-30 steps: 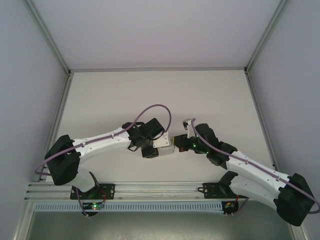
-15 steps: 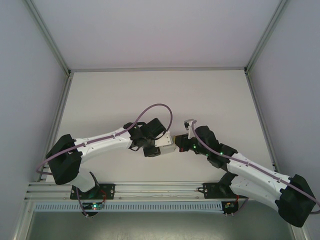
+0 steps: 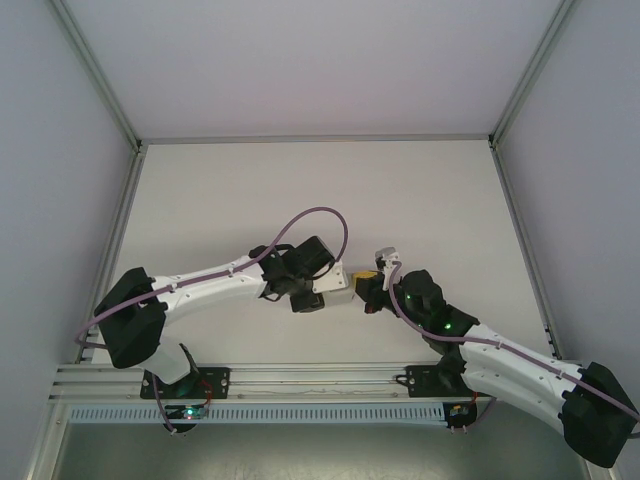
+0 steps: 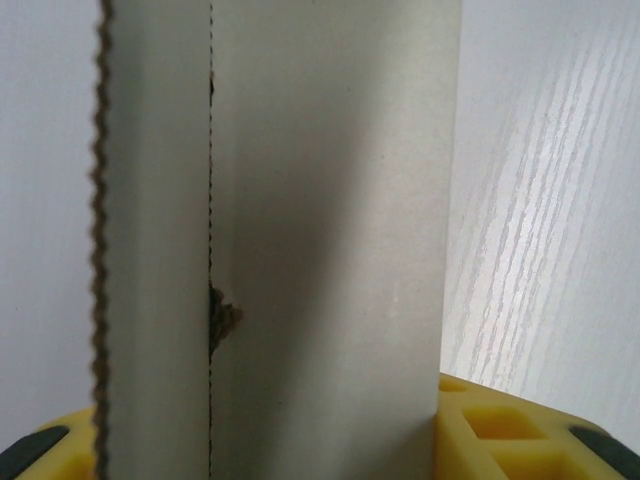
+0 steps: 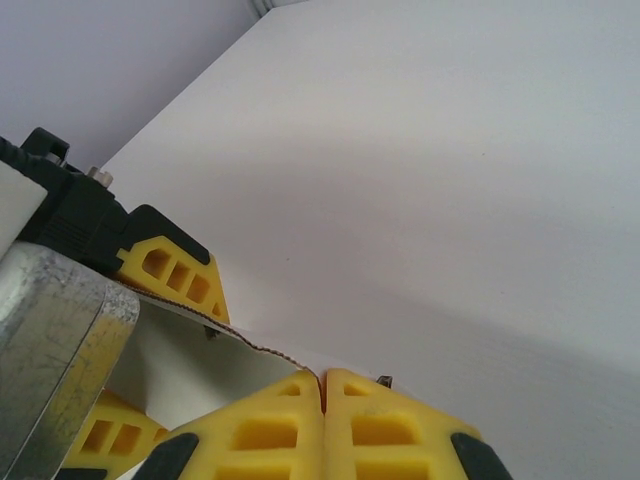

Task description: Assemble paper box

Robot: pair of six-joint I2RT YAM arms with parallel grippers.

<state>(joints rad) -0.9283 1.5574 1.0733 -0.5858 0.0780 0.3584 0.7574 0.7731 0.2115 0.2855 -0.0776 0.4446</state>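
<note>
The paper box is a small white card box held off the table between the two arms. My left gripper is shut on it. In the left wrist view the box stands upright between the yellow fingertips, with a serrated flap edge on its left and a small tear at the seam. My right gripper is at the box's right end. In the right wrist view the right gripper is shut, its yellow tips touching the serrated edge of the box's flap. The left gripper's finger shows behind the flap.
The white table stretches open behind the arms, inside pale walls with an aluminium frame. A rail runs along the near edge by the arm bases. Purple cables loop over both wrists.
The right arm has turned its gripper, now angled up-left at the box's end. The left gripper and box have shifted slightly right.
</note>
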